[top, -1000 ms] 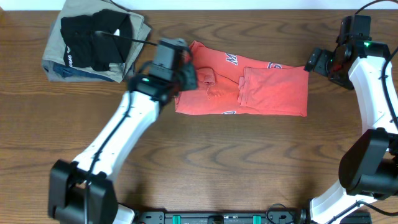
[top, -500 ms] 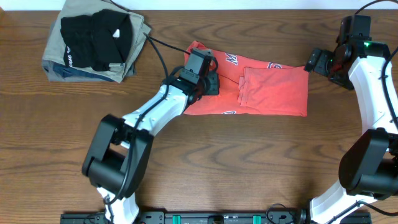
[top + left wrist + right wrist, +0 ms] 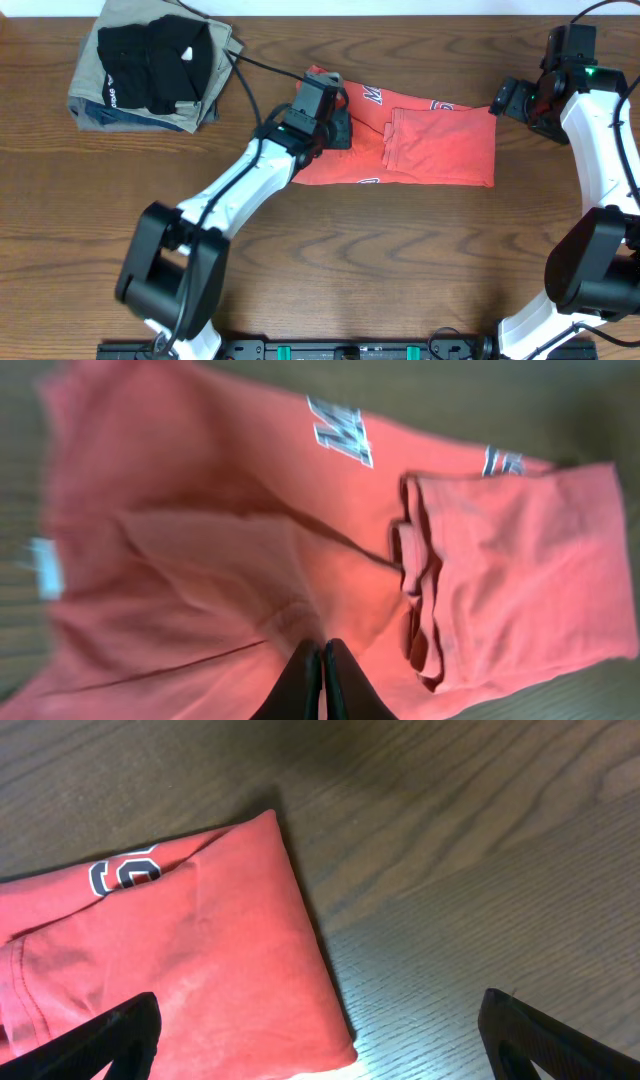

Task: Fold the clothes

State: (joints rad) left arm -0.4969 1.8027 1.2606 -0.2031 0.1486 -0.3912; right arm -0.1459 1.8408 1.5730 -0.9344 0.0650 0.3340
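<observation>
At the tips of the left gripper [image 3: 322, 660], the two fingers are pressed together with almost no gap. Creases in the red-orange T-shirt [image 3: 440, 140] run toward them, so a small pinch of cloth seems to be caught there, though the bite itself is hidden. That gripper sits over the left third of the shirt, which lies on the desk [image 3: 350, 260] as a long band across the upper middle, its white lettering [image 3: 340, 435] showing along the far edge and a sleeve flap doubled over the right half. Off the band's far right corner the right gripper [image 3: 318, 1030] hangs with its fingers spread wide, holding nothing and pressing on nothing. Far to the left, apart from the shirt, a black garment [image 3: 155, 60] rests on a khaki garment [image 3: 95, 105]. The likely trouble is the shallow grip: if only the top layer is held, pulling the left end across would peel that layer, leave the one under it behind and skew the fold. With the right end unpinned, the whole band could slide or the sleeve flap open.
</observation>
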